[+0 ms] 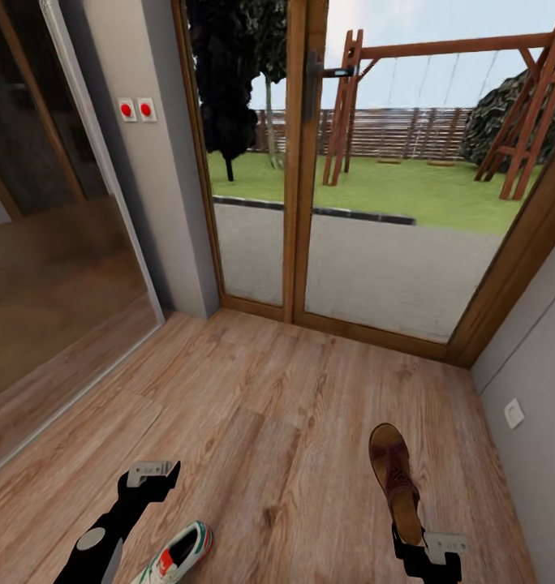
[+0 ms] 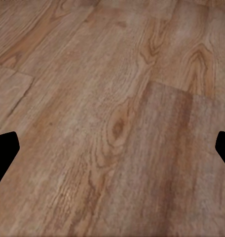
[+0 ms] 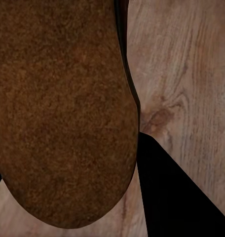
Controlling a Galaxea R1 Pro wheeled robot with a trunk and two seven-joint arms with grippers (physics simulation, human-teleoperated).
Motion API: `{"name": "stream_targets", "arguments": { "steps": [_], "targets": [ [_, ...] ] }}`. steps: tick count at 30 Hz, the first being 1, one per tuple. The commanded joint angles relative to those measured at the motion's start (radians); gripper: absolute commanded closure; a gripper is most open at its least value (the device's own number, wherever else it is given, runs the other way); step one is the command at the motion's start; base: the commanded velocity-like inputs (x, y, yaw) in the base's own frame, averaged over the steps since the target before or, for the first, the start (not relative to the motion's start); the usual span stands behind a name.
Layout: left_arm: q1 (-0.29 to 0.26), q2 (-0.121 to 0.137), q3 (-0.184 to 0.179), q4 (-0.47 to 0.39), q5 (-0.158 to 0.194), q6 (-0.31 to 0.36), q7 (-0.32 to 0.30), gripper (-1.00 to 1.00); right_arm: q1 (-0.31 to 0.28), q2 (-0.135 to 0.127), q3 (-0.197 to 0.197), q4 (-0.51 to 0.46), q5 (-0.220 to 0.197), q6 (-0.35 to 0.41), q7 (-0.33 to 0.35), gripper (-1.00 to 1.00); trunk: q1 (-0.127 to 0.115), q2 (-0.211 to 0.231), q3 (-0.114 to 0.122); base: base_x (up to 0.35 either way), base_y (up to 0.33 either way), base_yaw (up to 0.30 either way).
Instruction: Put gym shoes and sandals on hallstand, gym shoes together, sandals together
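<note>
Wood-plank corridor floor (image 1: 261,405) runs to glazed wooden doors (image 1: 298,162); mirrored wardrobe (image 1: 50,227) at left. Right gripper (image 1: 428,547) pinches heel of brown sandal (image 1: 395,478), toe pointing toward doors. Left gripper (image 1: 152,473) spread, holding nothing, over bare planks. Gym shoe (image 1: 178,556) on floor just beside left arm.

We are in the hallway of a home. We see a wood floor (image 1: 261,405), a big glass door (image 1: 367,178) to a garden with a swing (image 1: 440,97), and shoes lying about.
</note>
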Motion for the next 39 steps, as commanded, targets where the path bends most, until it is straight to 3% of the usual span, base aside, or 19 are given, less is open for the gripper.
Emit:
{"name": "stream_targets", "arguments": {
  "steps": [1,12,25,39],
  "targets": [
    [-0.001,-0.001,0.005,0.003,-0.011,-0.009,-0.005,-1.00,-0.001,0.001,-0.009,0.001,0.005,-0.003,0.006,1.00,0.000,0.000,0.001,-0.017,0.000,0.000],
    [-0.001,0.000,0.006,0.010,-0.011,-0.039,-0.004,-1.00,-0.001,0.001,-0.009,-0.003,0.005,-0.003,0.006,1.00,0.000,0.000,0.018,-0.167,-0.123,0.000],
    [-0.001,0.000,0.006,0.010,-0.011,-0.039,-0.004,-1.00,-0.001,0.004,-0.009,-0.008,0.005,-0.002,0.005,1.00,0.000,0.000,0.029,-0.018,-0.051,0.000],
    [-0.001,0.000,0.006,0.010,-0.011,-0.039,-0.004,-1.00,-0.001,0.004,-0.009,-0.008,0.005,-0.001,0.005,1.00,0.000,0.000,0.029,0.198,-0.121,-0.017]
  ]
}}
